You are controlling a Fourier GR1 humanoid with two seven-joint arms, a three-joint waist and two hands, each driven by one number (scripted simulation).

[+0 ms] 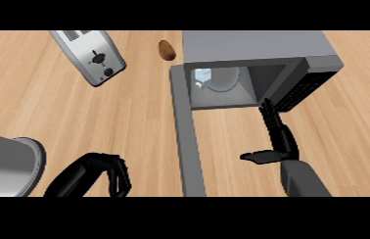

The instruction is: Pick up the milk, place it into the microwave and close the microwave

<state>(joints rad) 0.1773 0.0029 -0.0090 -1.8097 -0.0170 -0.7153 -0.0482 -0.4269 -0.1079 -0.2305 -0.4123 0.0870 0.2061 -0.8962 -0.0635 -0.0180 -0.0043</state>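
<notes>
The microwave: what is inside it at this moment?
Inside the microwave the milk stands at the back left, beside the round turntable plate. The roof hides the cavity's rear part. The door is open.

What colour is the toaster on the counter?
Silver-grey toaster with black knobs, head view.

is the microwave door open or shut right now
Open: the microwave door swings out toward the camera, and the milk shows inside the cavity.
</notes>
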